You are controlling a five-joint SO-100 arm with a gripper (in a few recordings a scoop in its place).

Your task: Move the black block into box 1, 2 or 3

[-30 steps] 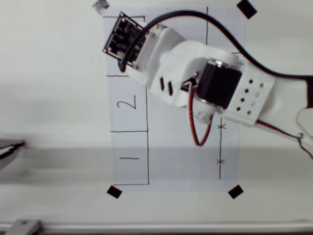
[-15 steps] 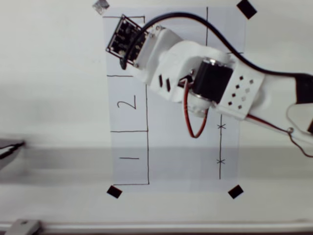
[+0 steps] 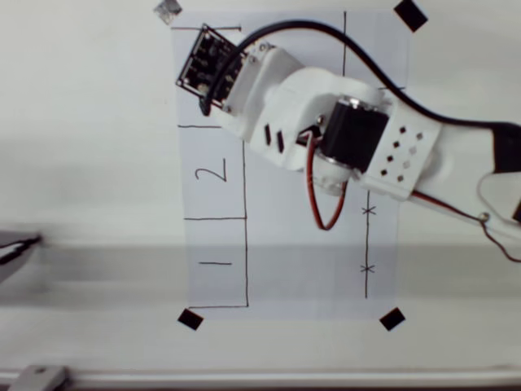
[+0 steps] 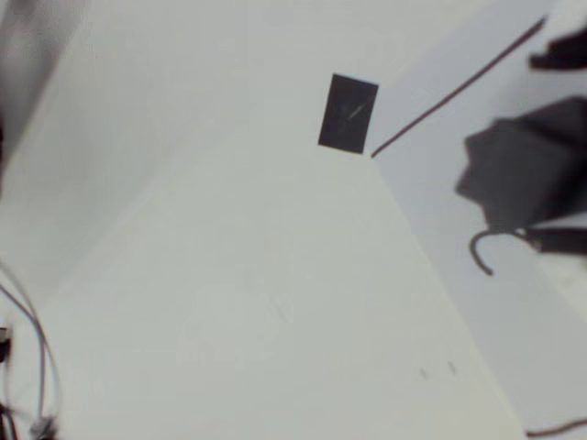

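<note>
— Where is the gripper [image 3: 205, 96], and is it grasping anything?

— In the overhead view it hangs over box 3 [image 3: 186, 110], under the wrist's circuit board [image 3: 207, 61]. The fingers are hidden there. In the wrist view they are dark blurs at the right edge, so I cannot tell whether they are clenched or released.

— And the black block [image 4: 515, 172]?

— A blurred dark lump in the wrist view, right up among those finger blurs, over the paper [image 4: 459, 302] and inside the pen line [image 4: 454, 92]. A curved pen stroke [image 4: 484, 252] lies just below it. I can't say whether it rests on the sheet.

— Edges and room?

— The paper's edge runs just beyond the pen line. A black tape square [image 4: 348, 113] sits at the corner, near the fingers. Beyond that is bare table [image 4: 229, 302]. On the other side of the fingers, box 2 [image 3: 212, 173] and box 1 [image 3: 213, 262] lie uncovered in a row.

— Any change?

— None over the last half second; the arm [image 3: 342, 130] has held still. A second ago its black motor [image 3: 352, 134] sat slightly lower and further right.
</note>
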